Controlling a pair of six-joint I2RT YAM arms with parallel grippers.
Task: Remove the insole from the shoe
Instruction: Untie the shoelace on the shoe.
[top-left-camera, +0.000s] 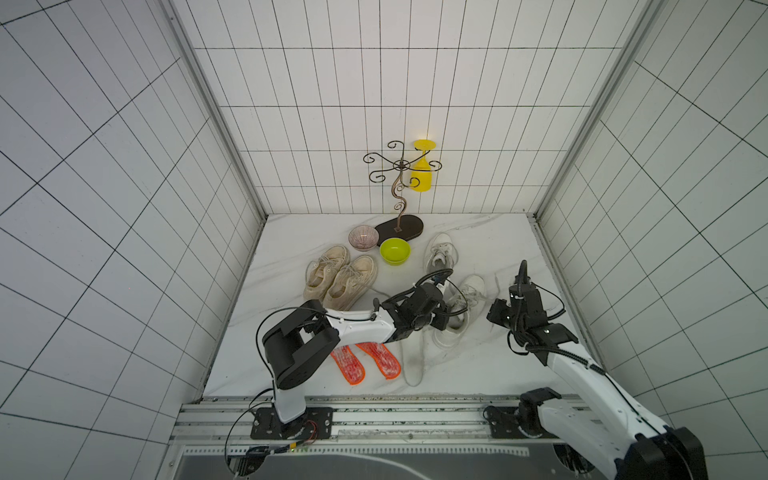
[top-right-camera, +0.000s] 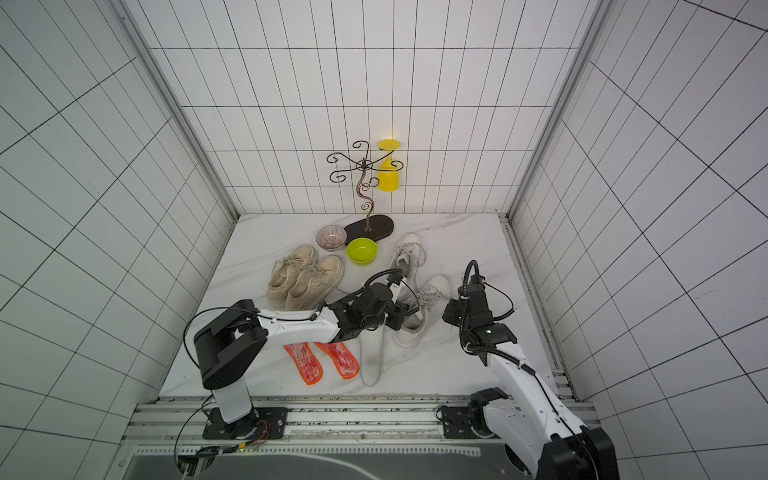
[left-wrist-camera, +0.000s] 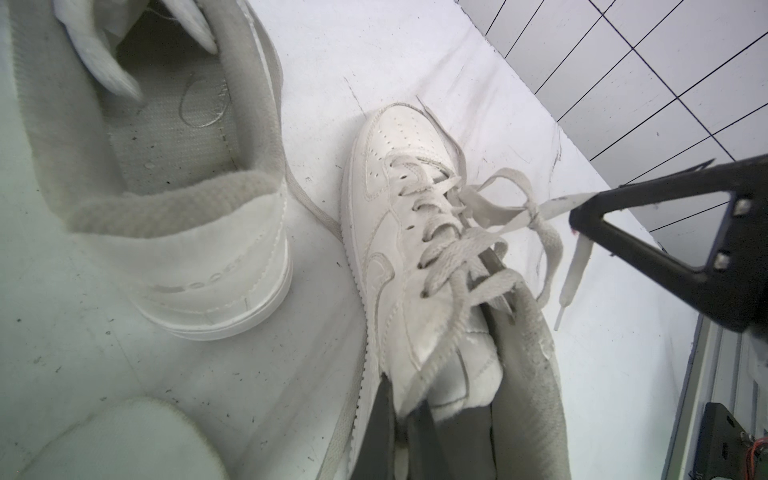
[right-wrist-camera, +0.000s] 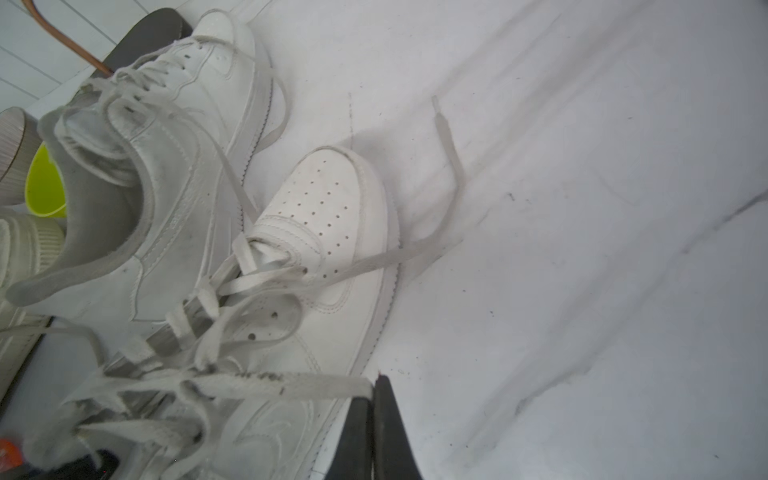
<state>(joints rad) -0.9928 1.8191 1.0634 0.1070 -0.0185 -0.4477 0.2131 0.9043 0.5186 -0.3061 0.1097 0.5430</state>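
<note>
Marble tabletop (top-left-camera: 478, 365): left pincer (left-wrist-camera: 401, 395) clamps white shoe (left-wrist-camera: 415, 257) at its side; right pincer (right-wrist-camera: 374, 388) pinches its lace (right-wrist-camera: 291, 382)

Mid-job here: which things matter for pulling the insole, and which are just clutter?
In play: near white shoe, its lace pinched by right claw, left claw in its opening.
Clutter: far white shoe, beige shoes, orange insoles, loose white insole, pink bowl, green bowl, rack, goblet.
</note>
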